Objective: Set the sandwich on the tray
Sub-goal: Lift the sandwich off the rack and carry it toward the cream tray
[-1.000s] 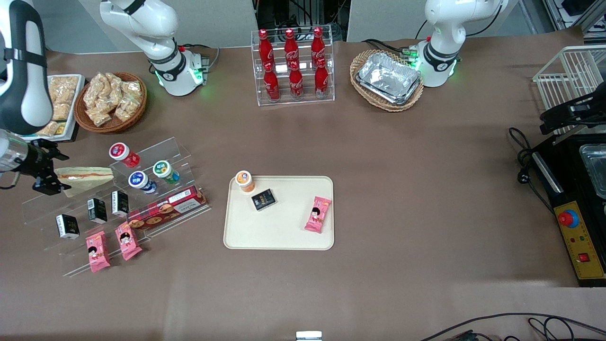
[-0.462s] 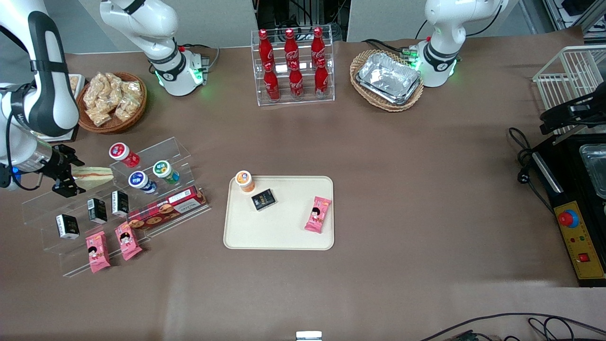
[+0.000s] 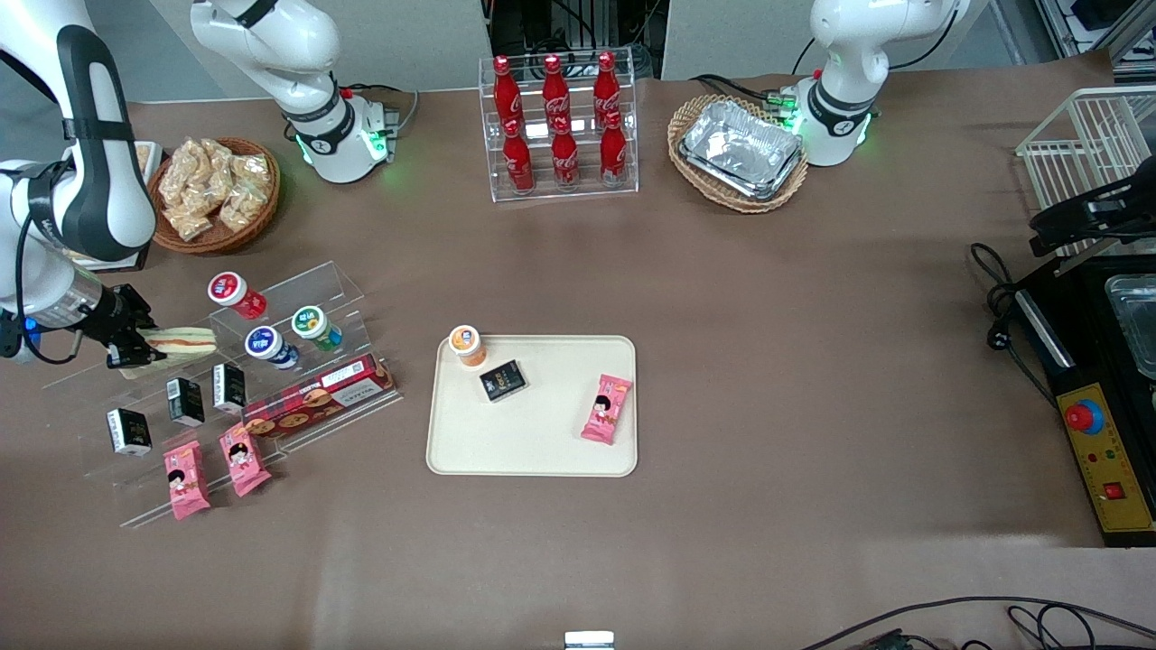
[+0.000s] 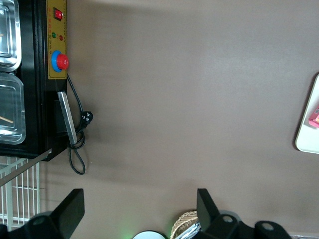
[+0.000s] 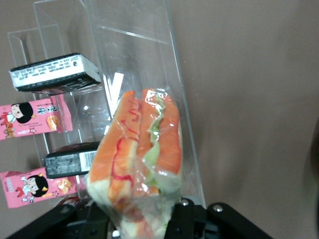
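The sandwich [image 3: 185, 340], a clear-wrapped wedge with orange and green filling, lies on the upper step of a clear acrylic rack [image 3: 298, 275] toward the working arm's end of the table. My right gripper [image 3: 135, 350] is at its wide end, fingers closed against the wrap. The wrist view shows the sandwich [image 5: 139, 149] pinched at its base between the black fingers of the gripper [image 5: 144, 219]. The cream tray [image 3: 542, 451] sits mid-table, nearer the front camera than the cola bottles; its rim [image 4: 305, 134] shows in the left wrist view.
On the tray stand an orange-lidded cup [image 3: 467, 344], a black packet [image 3: 502, 380] and a pink packet [image 3: 606, 409]. The rack also holds yogurt cups [image 3: 267, 344], black cartons [image 3: 185, 401], a cookie box [image 3: 318, 397] and pink packets [image 3: 186, 478]. A snack basket [image 3: 212, 191] stands close to the arm.
My gripper moved in from the table's edge onto the sandwich's wide end and closed on it. The sandwich now shows narrower and turned on its edge.
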